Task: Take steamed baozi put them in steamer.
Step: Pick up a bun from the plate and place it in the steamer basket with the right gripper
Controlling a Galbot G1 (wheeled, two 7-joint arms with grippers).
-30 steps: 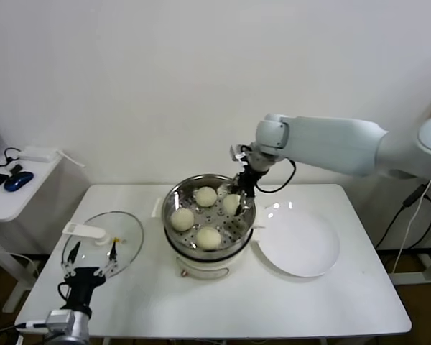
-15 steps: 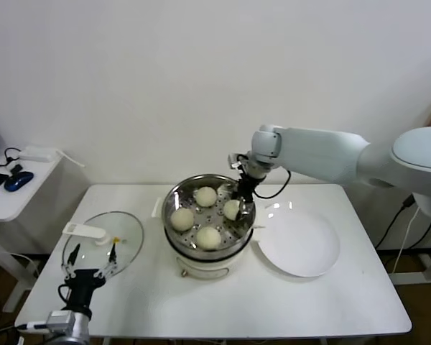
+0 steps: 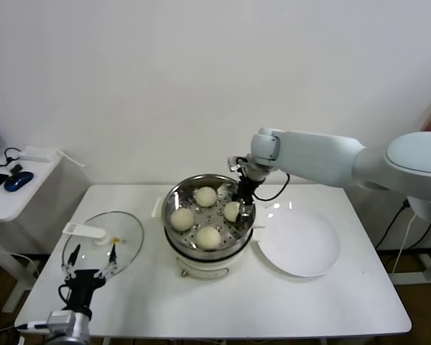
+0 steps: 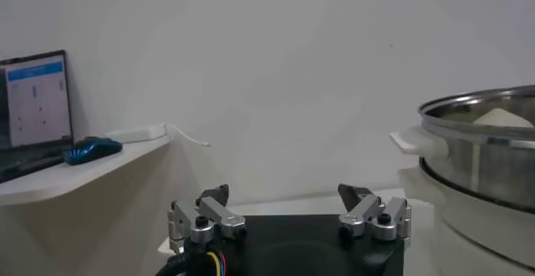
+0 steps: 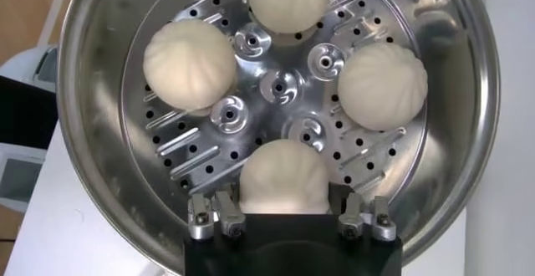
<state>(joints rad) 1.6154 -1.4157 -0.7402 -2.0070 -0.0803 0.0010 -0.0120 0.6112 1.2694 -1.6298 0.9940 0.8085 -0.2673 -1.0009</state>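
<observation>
The steamer (image 3: 210,215) holds four steamed baozi (image 5: 190,63) on its perforated tray.

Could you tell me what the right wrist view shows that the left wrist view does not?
Only the right wrist view looks down into the steamer: its perforated tray, all four steamed baozi, and the right gripper low over the nearest baozi, a finger on each side of it. Only the left wrist view shows the left gripper, open and empty, plus a side shelf with a laptop and a blue mouse. Both show the steamer; from the left wrist it is seen side-on, with just one bun top peeking over the rim.
</observation>
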